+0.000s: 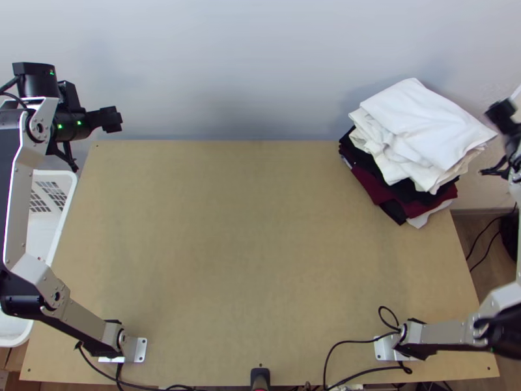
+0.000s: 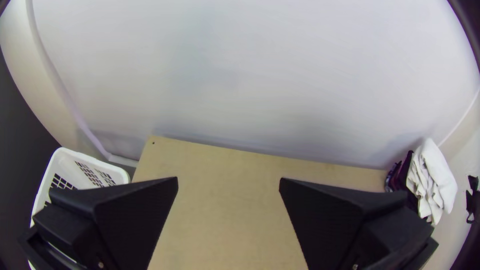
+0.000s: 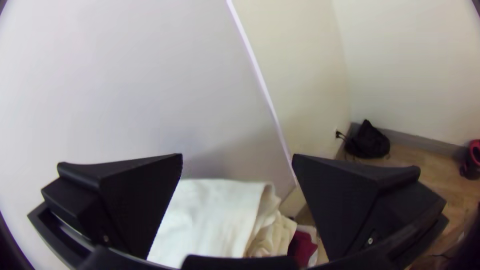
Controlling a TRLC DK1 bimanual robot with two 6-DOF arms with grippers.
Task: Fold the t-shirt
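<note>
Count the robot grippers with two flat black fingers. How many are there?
2. The left gripper is by the light wooden table's far left corner, beyond the white plastic basket; the right gripper is to the right of the stack of white, black and dark red clothes.

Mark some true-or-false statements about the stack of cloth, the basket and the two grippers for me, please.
1. The stack of cloth lies at the far right corner of the table. True.
2. A dark red cloth tops the stack. False: a white cloth is on top, and the dark red one lies lower down.
3. The left gripper has its two fingers apart. True.
4. The right gripper is closed tight. False: its fingers stand wide apart.
5. A white basket stands beside the table's left edge. True.
</note>
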